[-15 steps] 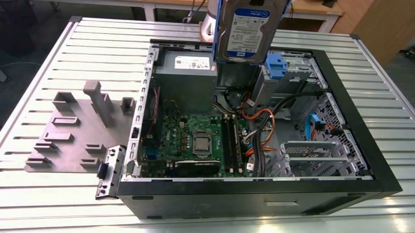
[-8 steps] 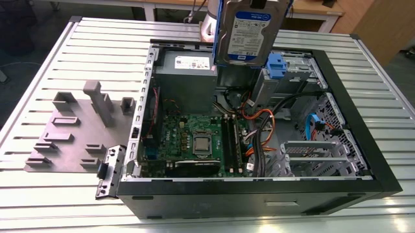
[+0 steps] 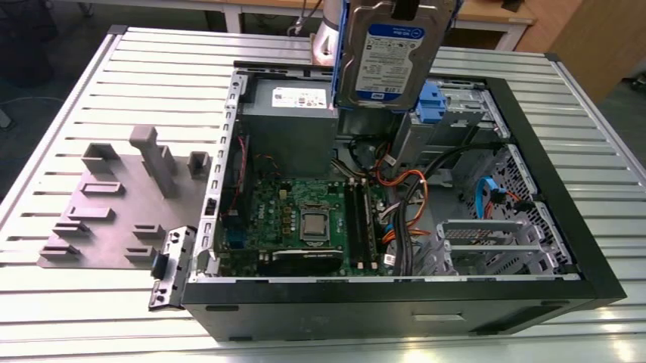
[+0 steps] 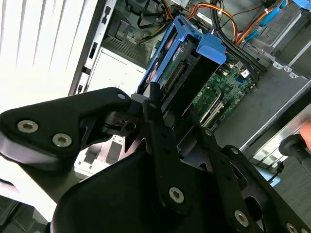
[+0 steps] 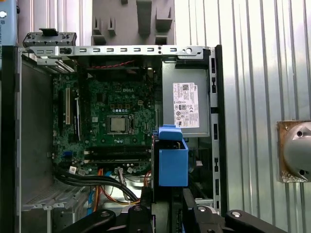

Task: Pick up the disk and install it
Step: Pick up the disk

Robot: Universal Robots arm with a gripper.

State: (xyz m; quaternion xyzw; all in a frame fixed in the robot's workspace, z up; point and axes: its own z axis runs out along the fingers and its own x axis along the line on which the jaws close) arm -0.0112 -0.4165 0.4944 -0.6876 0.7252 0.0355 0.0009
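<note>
Disk (image 3: pixel 389 60): silver, white-and-blue label, blue frame. Motherboard (image 3: pixel 277 200): green. Table (image 3: pixel 151 76): pale grey, ribbed stripes.

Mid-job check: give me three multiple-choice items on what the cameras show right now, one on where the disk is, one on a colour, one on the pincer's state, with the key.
1. Where is the disk?
A. flat on the slatted table
B. in the air over the open computer case
C. seated in a drive cage

2. What colour is the frame around the disk?
A. blue
B. red
C. yellow

3. How is the pincer?
A. open, apart from the disk
B. open, resting on the motherboard
C. shut on the disk

Key:
1 B, the exterior view shows it hanging above the case.
2 A, blue plastic edges it in both wrist views.
3 C, in the second wrist view the fingers press its two sides.
</note>
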